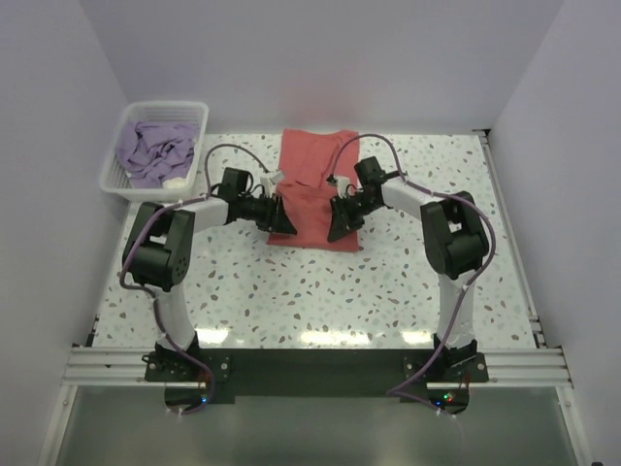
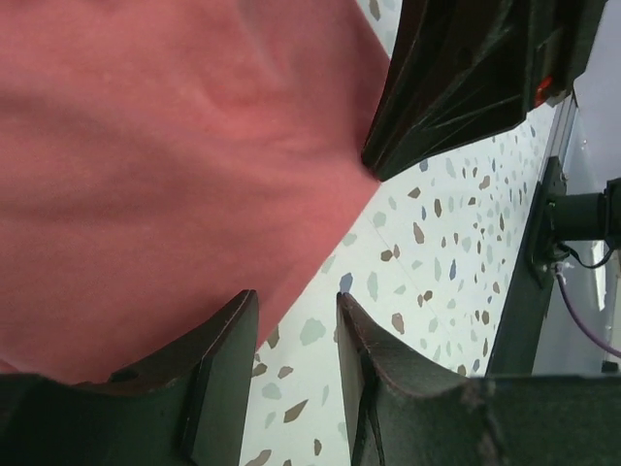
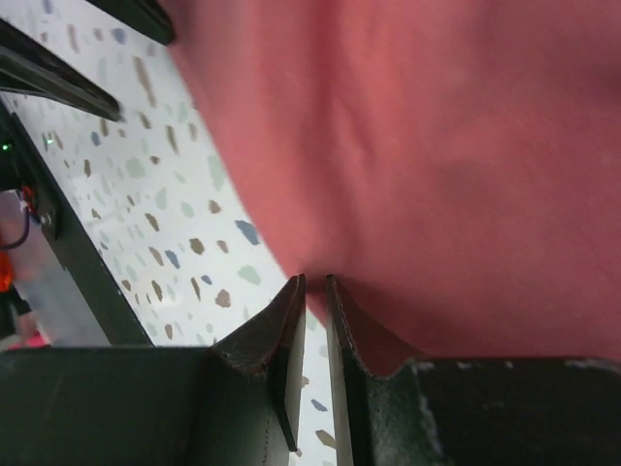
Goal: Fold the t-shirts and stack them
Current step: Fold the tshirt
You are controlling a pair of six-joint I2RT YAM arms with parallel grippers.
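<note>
Centrally on the speckled table (image 1: 320, 291) lies the coral-red t-shirt (image 1: 318, 160), spread as a tall rectangle with its far end near the back wall and its near end between the two arms. Both arms reach inward over that near end, one from each side.

The left gripper (image 2: 296, 309) sits at the shirt's left near corner. In the left wrist view its fingers (image 2: 218, 379) stand plainly apart, bare table shows through the gap, and the red cloth edge runs just beside the inner finger without lying between the two. The tip of the other arm's gripper shows dark in the upper right of that view, touching the cloth's edge.

The right gripper (image 3: 315, 291) is at the shirt's right near corner. Its fingers (image 3: 279, 340) are drawn almost together, leaving only a thin slit, and their tips meet the rim of the cloth. Red fabric shows around the outer finger, but the view is soft and I cannot tell whether any cloth is pinched in the slit.

The pale lavender t-shirt (image 1: 155, 150) lies crumpled inside the white lattice basket (image 1: 114, 173), which stands at the far left corner of the table, well apart from the red shirt and from both grippers.
</note>
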